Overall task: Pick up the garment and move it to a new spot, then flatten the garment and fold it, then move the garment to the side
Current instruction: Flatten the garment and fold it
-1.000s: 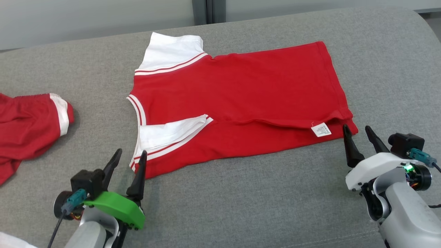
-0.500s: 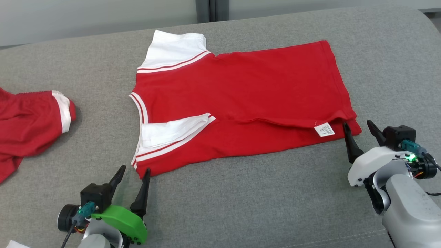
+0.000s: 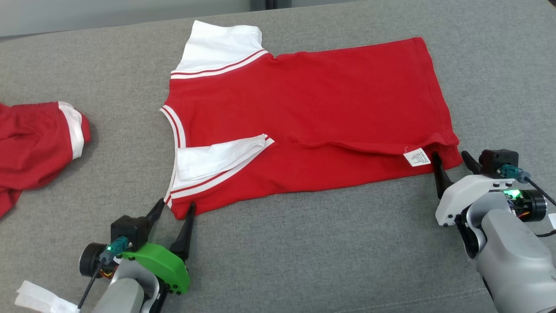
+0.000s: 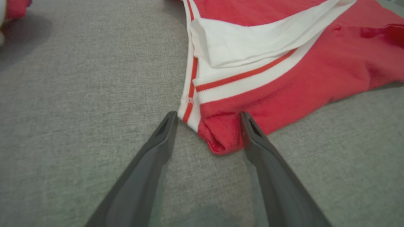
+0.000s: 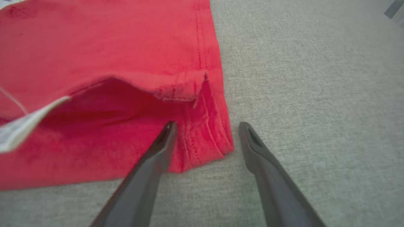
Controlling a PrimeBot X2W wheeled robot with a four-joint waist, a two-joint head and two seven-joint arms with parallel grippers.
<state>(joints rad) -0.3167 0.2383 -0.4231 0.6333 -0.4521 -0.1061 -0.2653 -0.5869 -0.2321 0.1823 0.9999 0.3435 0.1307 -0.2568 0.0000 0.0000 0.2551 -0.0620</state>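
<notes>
Now the red garment point(image 3: 304, 108) lies spread on the grey cushion point(image 3: 304, 248), one shoulder corner between the fingers of the left gripper point(image 3: 176, 205), its hem corner between those of the right gripper point(image 3: 449, 154). Both stand spread wide, gripping nothing.

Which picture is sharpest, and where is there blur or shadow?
Head view: sharpest, evenly lit; a soft shadow lies beside the second red garment. Left wrist view: the left gripper blurs toward the bottom edge, shirt corner fairly crisp. Right wrist view: softer overall, the right gripper smeared, hem stitching readable.
</notes>
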